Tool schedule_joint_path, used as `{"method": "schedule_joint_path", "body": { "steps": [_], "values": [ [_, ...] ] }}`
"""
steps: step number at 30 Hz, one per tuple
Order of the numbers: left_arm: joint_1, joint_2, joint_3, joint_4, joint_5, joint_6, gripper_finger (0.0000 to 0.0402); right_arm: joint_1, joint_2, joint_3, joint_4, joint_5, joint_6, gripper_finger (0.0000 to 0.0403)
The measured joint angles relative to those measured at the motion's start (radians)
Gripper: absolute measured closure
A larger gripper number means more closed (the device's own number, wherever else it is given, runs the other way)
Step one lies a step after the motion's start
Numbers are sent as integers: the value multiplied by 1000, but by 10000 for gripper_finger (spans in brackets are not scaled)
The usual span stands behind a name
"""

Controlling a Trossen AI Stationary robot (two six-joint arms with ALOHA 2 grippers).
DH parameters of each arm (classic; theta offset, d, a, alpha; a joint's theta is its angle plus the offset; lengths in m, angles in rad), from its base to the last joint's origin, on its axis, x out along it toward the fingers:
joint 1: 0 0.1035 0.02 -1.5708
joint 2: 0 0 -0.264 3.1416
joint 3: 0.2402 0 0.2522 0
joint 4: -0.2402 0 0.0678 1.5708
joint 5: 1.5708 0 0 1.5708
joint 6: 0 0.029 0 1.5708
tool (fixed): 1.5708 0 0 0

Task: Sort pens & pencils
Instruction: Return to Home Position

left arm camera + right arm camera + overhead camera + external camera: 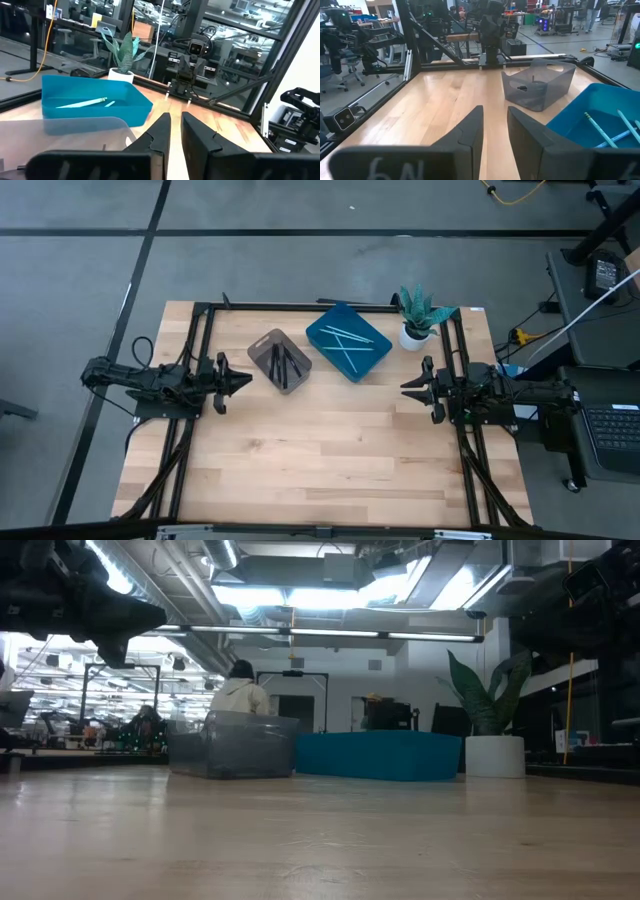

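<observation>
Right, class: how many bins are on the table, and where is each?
2. The grey bin stands at the table's far middle, holding black sticks; the blue bin sits right of it, beside the plant, holding light blue sticks. None seems hidden.

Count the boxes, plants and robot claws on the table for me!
Boxes: 2 (grey bin, blue bin)
Plants: 1 (potted plant)
Robot claws: 2 (left gripper, right gripper)
Total: 5

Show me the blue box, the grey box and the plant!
Teal rectangular plastic bin [347, 317], high view, bare floor.
Grey translucent plastic bin [262, 352], high view, left side.
Green spiky plant in white pot [420, 306], high view, leaves.
</observation>
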Motion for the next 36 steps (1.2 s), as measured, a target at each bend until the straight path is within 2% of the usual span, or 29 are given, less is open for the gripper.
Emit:
{"method": "schedule_joint_path", "body": {
  "steps": [8, 36],
  "values": [
    [0, 0, 0, 0, 0, 0, 358, 0, 0, 0, 0, 0, 0, 313],
    [0, 0, 0, 2, -1, 0, 401, 0, 0, 0, 0, 0, 0, 313]
  ]
}}
